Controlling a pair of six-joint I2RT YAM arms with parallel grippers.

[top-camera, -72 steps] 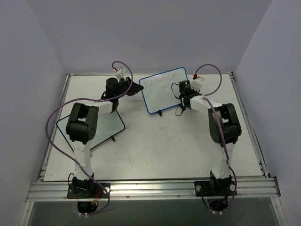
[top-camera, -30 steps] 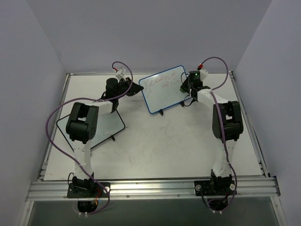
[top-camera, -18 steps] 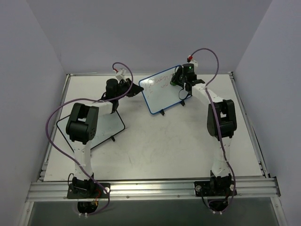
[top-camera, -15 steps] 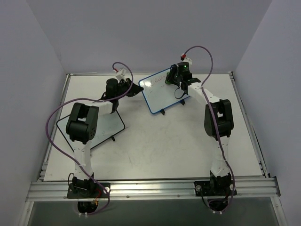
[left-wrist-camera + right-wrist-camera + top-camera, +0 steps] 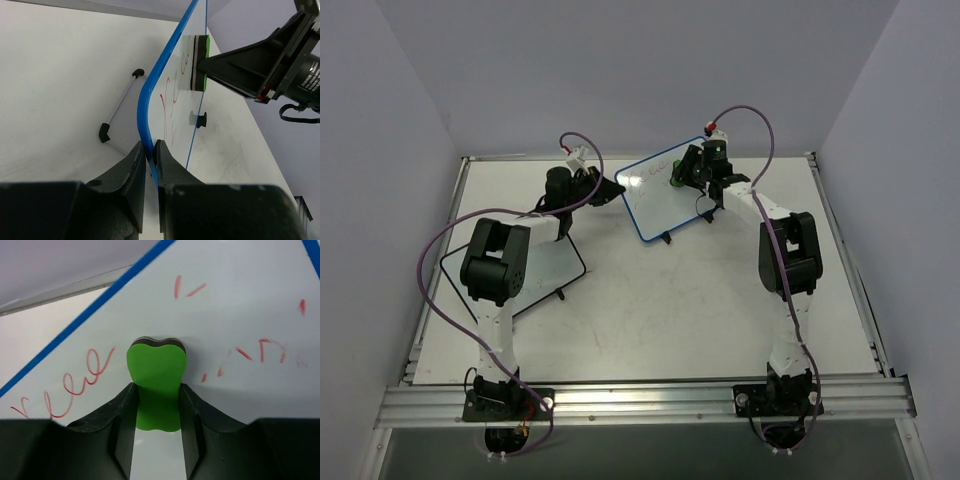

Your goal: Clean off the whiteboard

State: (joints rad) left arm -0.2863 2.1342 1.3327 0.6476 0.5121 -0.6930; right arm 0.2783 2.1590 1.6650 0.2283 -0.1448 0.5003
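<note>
board: the small blue-framed white whiteboard (image 5: 655,200) stands tilted, far-middle of the white worktop (image 5: 650,300)
left hand (image 5: 150,150): clenched on its blue edge
right hand (image 5: 157,395): grasping the green felt-backed eraser (image 5: 156,370), flat on the face
your next swipe: probably along the long axis away from the left hand, toward the board's right end

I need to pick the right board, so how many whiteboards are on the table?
2. The blue-framed rectangular whiteboard stands at the far middle; the black-framed whiteboard sits nearer, on the left.
</note>
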